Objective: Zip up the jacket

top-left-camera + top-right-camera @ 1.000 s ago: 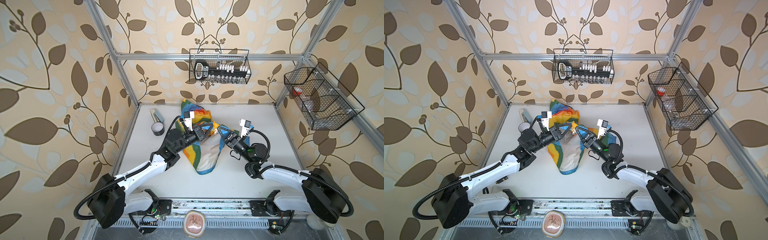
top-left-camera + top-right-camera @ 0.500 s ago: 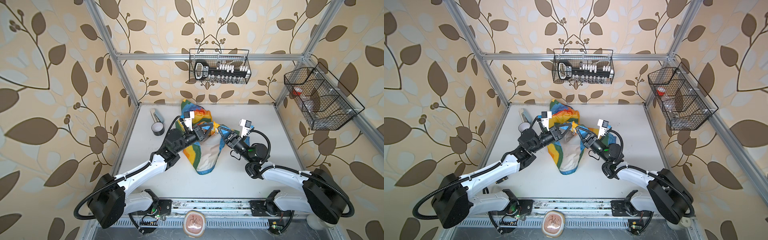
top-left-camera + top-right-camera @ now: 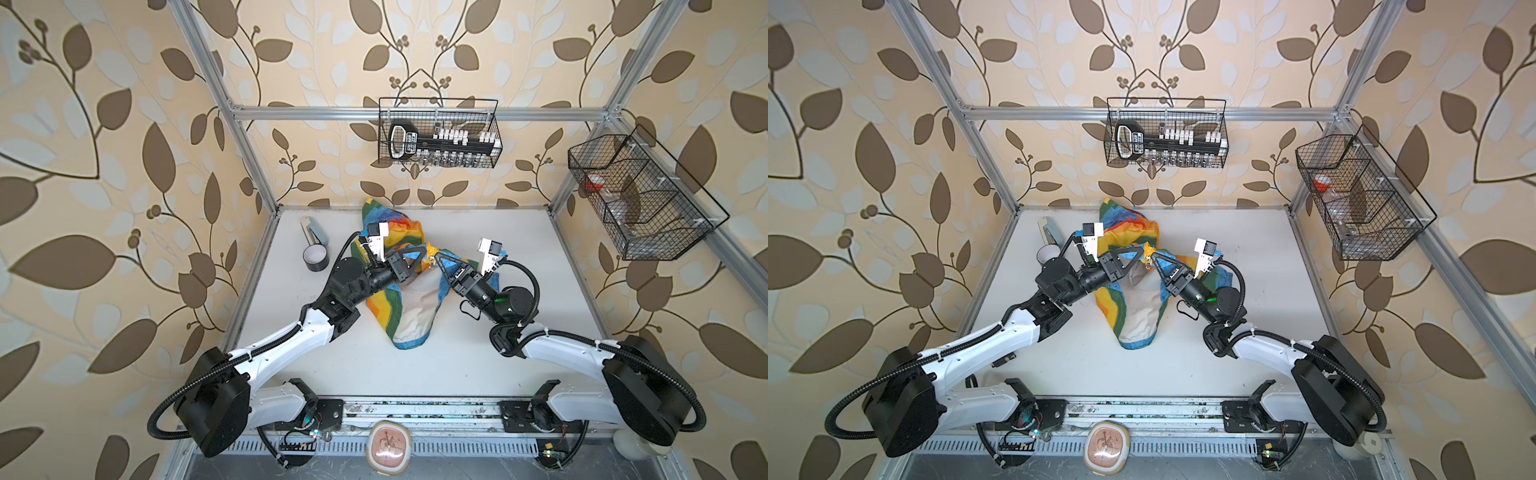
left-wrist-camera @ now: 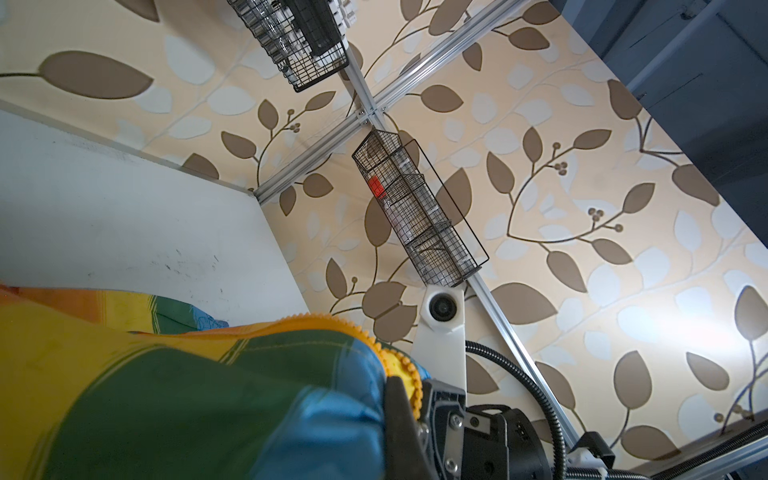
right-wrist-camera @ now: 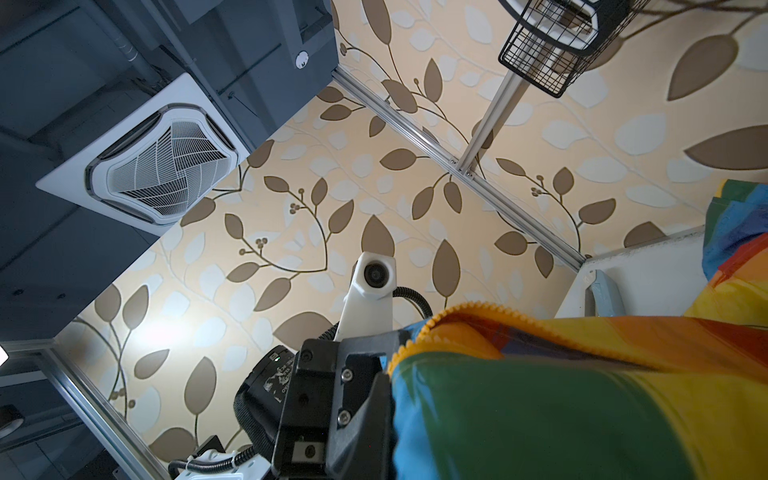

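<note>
Left fingers [image 3: 402, 266] and right fingers [image 3: 455, 272] pinched shut on the jacket [image 3: 384, 305] along its zipper [image 4: 328, 321], I'd level both ends before mating

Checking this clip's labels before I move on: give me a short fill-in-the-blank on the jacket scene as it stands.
1. The left gripper and the right gripper are each shut on the ____'s zipper edge.
2. The jacket is open in front, showing its ____ lining.
3. The tape roll stands on the table on the ____ arm's side of the jacket.
Missing words: jacket; white; left.
</note>
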You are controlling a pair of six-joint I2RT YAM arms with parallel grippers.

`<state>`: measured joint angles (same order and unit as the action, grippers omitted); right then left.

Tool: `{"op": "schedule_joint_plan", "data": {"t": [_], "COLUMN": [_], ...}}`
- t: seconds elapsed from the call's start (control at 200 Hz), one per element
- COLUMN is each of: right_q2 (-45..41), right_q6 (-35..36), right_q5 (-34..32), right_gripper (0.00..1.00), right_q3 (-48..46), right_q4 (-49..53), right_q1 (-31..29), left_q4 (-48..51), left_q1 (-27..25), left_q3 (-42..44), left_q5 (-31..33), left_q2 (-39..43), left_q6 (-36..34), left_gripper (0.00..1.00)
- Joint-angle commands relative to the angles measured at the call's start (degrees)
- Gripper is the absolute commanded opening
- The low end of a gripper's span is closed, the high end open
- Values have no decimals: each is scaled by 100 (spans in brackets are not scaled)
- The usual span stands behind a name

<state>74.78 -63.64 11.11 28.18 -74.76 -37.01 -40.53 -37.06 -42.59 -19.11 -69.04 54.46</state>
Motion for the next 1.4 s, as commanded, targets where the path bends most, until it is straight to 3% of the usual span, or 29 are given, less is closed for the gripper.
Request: {"op": "schedule_joint_plan", "data": {"t": [0.0,0.77,1.395], "right_q2": [10,-34,52], "right_q6": [-87,-88,-59], "right_q5": [-30,-48,-48], "right_gripper": [0,0,0], "right_q3": [-6,-43,69], "right_q4": [-370,-390,-376], "right_q1": [-35,-45,-68], "left_q4": [-394,-385,-535], "left_q1": [10,11,12], "left_q3": [-136,-127,-127], "left_q5": [73,197,-93], "left_q2": [215,312,65], "left_q6": [2,15,172], "left_gripper": [0,0,0]}}
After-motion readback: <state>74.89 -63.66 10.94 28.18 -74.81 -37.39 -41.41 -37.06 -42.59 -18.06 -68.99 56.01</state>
